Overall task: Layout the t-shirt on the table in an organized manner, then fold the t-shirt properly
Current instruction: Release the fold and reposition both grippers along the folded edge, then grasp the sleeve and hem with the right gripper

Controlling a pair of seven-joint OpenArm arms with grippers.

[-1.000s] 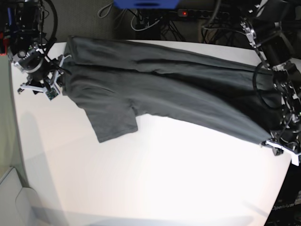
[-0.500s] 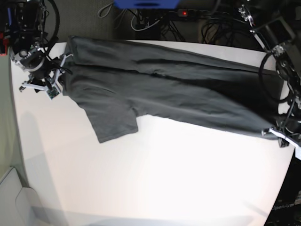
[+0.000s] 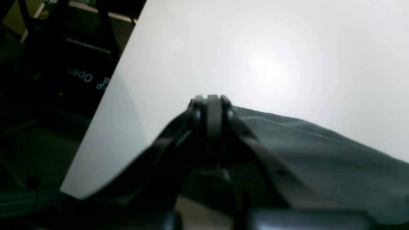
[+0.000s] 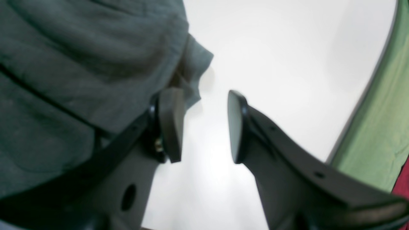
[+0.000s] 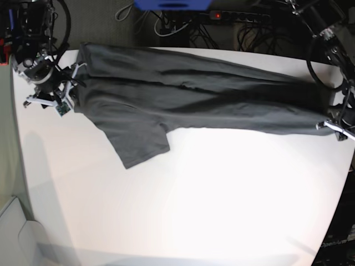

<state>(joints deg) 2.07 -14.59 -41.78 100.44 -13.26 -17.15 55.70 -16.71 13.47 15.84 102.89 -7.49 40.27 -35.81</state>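
1. Base view shows you the near part of the desk [image 5: 183, 210] bare and bright, so nothing there can snag; your risks all sit along the far edge, where the t-shirt [image 5: 188, 100] lies stretched lengthwise across the far half of the desk, one sleeve [image 5: 138, 144] hanging out toward you.

2. Your left gripper [image 5: 334, 126] has its jaws pressed together at the hem end, close to the desk's edge. The left wrist view shows the closed tips [image 3: 209, 105] right at the cloth's border, but you cannot tell there whether fabric is actually caught between them. If the pinch is shallow, any further pull could let the hem slip free and the stretched cloth would slacken and rumple.

3. Your right gripper [image 4: 203, 124] has its jaws spread, with only bare desk between them; one finger [image 4: 171, 124] sits just beside or against the shirt's collar-end corner. Nothing anchors that end, so a pull from the other arm would likely drag the whole garment sideways rather than flatten it.

4. Farther back, the shirt's far edge lies on the desk, with a strip of bare desk between it and the cables [image 5: 183, 25]. Pull unevenly and that edge could slide off, its weight drawing more cloth after it.

5. Long creases run through the body; folding over them would lock them in.
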